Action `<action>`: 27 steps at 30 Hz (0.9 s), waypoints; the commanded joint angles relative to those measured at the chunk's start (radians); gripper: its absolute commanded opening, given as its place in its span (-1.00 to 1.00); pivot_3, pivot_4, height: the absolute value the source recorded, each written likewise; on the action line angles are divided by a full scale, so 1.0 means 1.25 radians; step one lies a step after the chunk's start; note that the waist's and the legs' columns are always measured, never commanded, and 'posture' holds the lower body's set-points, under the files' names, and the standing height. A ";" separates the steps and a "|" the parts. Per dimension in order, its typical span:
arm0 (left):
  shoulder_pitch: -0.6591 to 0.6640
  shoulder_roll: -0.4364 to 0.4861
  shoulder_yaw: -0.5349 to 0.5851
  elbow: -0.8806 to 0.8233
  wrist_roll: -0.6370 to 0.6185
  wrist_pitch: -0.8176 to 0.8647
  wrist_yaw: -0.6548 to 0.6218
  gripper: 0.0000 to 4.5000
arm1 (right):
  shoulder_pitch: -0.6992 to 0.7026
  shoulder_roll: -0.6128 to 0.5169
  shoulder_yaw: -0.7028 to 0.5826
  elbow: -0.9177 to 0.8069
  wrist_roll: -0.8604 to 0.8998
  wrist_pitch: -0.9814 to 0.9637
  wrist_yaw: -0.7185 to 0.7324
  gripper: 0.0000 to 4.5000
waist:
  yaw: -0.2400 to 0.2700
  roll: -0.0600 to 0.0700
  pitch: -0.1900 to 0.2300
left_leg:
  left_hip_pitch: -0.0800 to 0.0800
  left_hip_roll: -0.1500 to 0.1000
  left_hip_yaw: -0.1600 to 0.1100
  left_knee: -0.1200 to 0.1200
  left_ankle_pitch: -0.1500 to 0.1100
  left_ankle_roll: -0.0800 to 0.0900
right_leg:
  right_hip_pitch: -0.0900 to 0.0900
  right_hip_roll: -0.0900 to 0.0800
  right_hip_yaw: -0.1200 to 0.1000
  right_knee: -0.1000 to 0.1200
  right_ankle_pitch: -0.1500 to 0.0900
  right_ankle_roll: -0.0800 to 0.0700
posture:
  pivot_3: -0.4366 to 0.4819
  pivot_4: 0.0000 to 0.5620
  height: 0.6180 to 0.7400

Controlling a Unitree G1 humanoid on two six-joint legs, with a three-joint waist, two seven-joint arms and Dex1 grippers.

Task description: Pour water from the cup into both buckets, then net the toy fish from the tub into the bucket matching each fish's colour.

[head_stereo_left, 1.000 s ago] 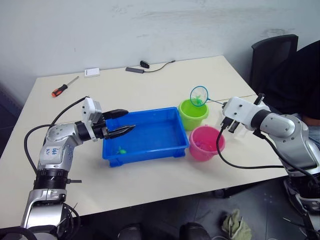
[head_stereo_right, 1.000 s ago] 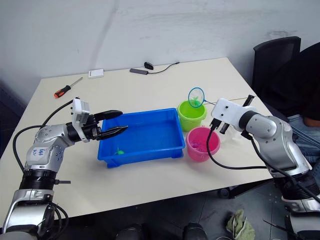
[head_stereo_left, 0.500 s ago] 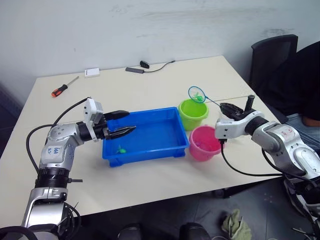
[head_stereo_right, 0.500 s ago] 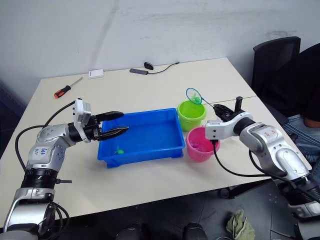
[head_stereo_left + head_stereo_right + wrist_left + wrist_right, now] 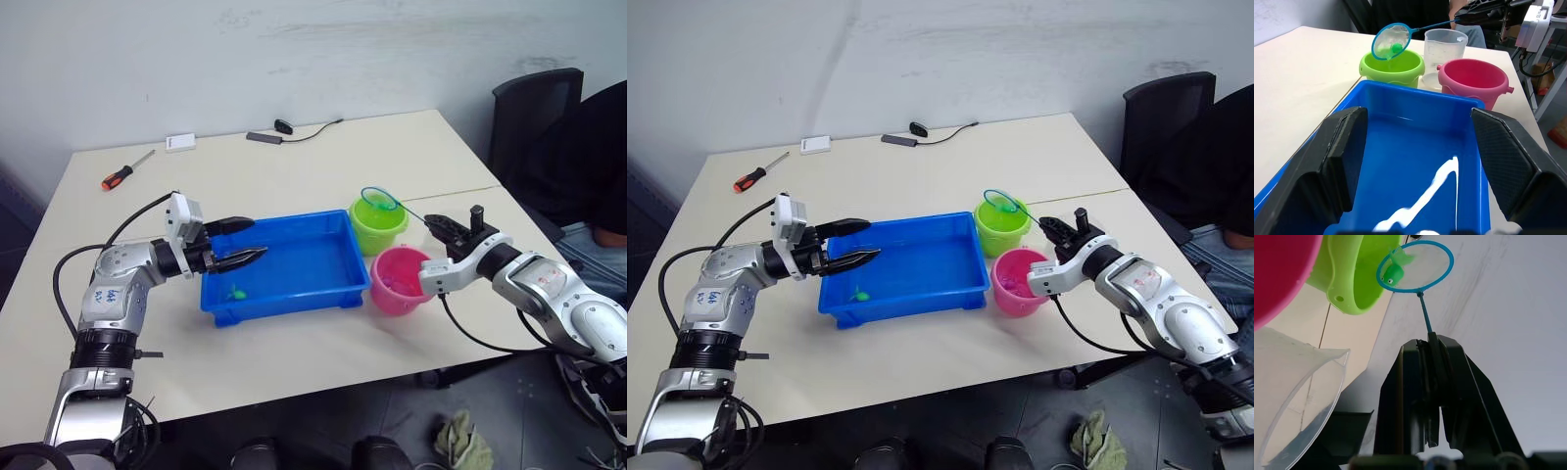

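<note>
The blue tub lies mid-table with a small green toy fish near its front left corner. My left gripper hovers open over the tub's left end, holding nothing. To the tub's right stand the lime green bucket and, nearer me, the pink bucket. My right gripper is shut on the thin handle of a blue hand net. Its hoop hangs just above the green bucket's mouth with a green fish in the mesh. The clear cup stands to the right of the two buckets.
At the table's far side lie an orange-handled screwdriver, a small white box and a black cable with an adapter. A black chair and a person in dark clothes are beyond the table's right edge.
My right wrist has turned, and the net hoop has tipped from upright to nearly flat over the green bucket. The left arm has stayed put.
</note>
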 commanded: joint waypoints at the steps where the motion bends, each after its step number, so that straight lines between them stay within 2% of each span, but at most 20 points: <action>1: 0.001 -0.001 0.012 -0.029 -0.004 -0.008 0.004 0.63 | -0.015 -0.008 -0.031 -0.012 -0.010 -0.006 -0.019 -1.00 | 0.000 0.000 0.000 | 0.000 0.000 0.000 0.000 0.000 0.000 | 0.000 0.000 0.000 0.000 0.000 0.000 | -0.05 -0.47 0.89; 7: 0.006 -0.003 0.015 -0.034 -0.004 -0.009 0.008 0.63 | -0.022 -0.012 -0.038 -0.014 -0.003 -0.022 -0.018 -1.00 | 0.000 0.000 0.000 | 0.000 0.000 0.000 0.000 0.000 0.000 | 0.000 0.000 0.000 0.001 0.000 0.000 | -0.05 -0.47 0.89; 11: 0.016 0.007 0.026 -0.042 -0.005 -0.004 0.015 0.63 | -0.089 0.031 -0.056 -0.022 0.116 -0.006 0.065 -1.00 | -0.002 0.000 0.000 | 0.000 0.000 0.000 0.001 0.000 0.000 | 0.000 0.000 0.001 0.001 0.000 0.000 | -0.05 -0.47 0.89; 16: 0.065 0.047 0.068 -0.081 -0.010 0.022 0.050 0.63 | -0.122 0.215 -0.109 -0.075 0.521 0.283 0.361 -1.00 | -0.003 -0.003 -0.001 | 0.002 0.003 -0.002 0.000 0.000 -0.002 | 0.001 0.006 0.003 0.003 0.000 0.000 | -0.05 -0.47 0.89; 18: 0.090 0.064 0.085 -0.103 -0.009 0.038 0.071 0.63 | -0.142 0.252 -0.121 -0.104 0.618 0.404 0.445 -1.00 | 0.000 -0.003 -0.001 | 0.002 0.003 -0.004 0.000 0.000 -0.002 | 0.000 0.007 0.005 0.007 0.000 0.000 | -0.05 -0.47 0.89; 24: 0.191 0.112 0.158 -0.214 -0.035 0.142 0.147 0.63 | -0.272 0.299 -0.085 -0.106 0.813 0.727 0.606 -1.00 | -0.003 -0.002 -0.001 | 0.000 0.003 -0.009 0.000 -0.003 0.003 | -0.001 0.006 0.010 0.010 0.001 -0.002 | -0.05 -0.47 0.89; 27: 0.233 0.132 0.191 -0.260 -0.050 0.187 0.172 0.63 | -0.332 0.312 -0.034 -0.071 0.847 0.817 0.644 -1.00 | -0.002 -0.002 -0.001 | 0.001 0.004 -0.010 0.000 -0.004 0.005 | -0.002 0.004 0.009 0.011 0.000 -0.005 | -0.05 -0.47 0.89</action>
